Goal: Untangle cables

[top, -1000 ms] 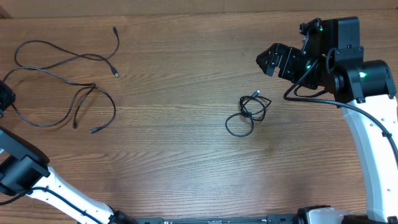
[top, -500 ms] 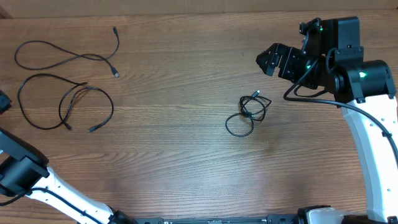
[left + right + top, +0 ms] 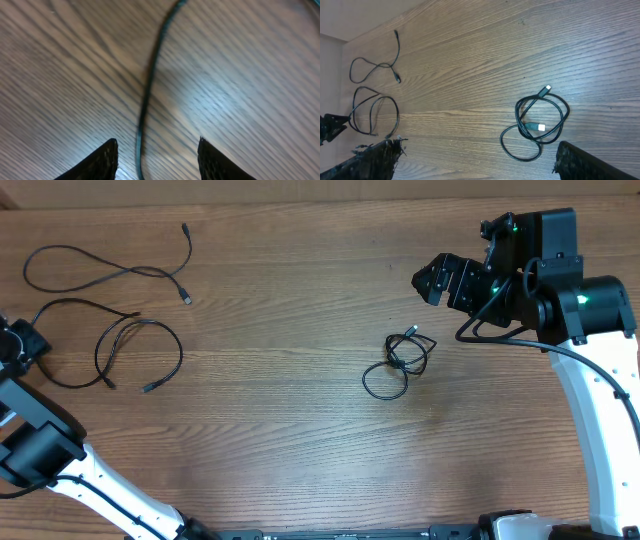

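Across the wooden bench (image 3: 300, 450), three separate lots of cables. At upper left of the overhead frame, a wavy cable (image 3: 140, 269), spread out as one long strand with small plug ends toward the right. Just below it, at the left, a looped cable (image 3: 181, 352), laid in open loops and apart from the wavy one. Right of centre, a coiled cable (image 3: 398, 362), bunched into a small tangle, well apart from the other two.

At the far left edge, the left end effector (image 3: 16, 346), just beside the left bend of the looped cable. In the left wrist view, fingertips (image 3: 102, 160) partly apart at the bottom of the frame, with a blurred black strand running down between them along the bench; no grip on it, nothing held.

At upper right, the right end effector (image 3: 432, 280), above the bench, spread wide and empty. In the right wrist view, fingers at the two bottom corners, the coiled cable flat on the bench right of centre.
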`<state>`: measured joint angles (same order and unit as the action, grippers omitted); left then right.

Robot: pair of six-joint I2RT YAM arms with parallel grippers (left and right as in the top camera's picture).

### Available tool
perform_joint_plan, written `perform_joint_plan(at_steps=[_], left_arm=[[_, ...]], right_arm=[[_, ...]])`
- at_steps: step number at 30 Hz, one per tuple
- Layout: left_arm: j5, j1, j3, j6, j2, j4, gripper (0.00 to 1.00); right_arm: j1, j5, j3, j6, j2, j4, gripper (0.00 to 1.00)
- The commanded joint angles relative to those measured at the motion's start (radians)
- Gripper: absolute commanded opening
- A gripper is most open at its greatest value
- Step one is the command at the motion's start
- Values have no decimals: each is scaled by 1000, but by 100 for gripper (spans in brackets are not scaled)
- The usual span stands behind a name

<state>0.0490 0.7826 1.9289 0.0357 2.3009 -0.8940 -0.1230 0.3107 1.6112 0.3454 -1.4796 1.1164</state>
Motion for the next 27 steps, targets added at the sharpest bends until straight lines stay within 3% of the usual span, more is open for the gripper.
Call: perform_joint_plan(at_steps=[1, 8, 16, 17, 21, 27], left_arm=[[-84, 10, -48, 31, 1, 48, 52], [-86, 19, -137, 31, 1, 157, 51], [-85, 31, -213, 30, 1, 252, 40], [-85, 32, -221, 23, 1, 265, 36], [-85, 33, -227, -34, 1, 301, 4], [-109, 39, -180, -66, 1, 330, 4]], right_arm=[[5, 5, 18, -6, -3, -5, 100], [5, 5, 18, -5, -3, -6, 100], [5, 6, 18, 3, -3, -6, 100], [5, 6, 18, 6, -3, -6, 100], [5, 6, 18, 18, -3, -6, 100], [5, 6, 18, 21, -3, -6, 100]])
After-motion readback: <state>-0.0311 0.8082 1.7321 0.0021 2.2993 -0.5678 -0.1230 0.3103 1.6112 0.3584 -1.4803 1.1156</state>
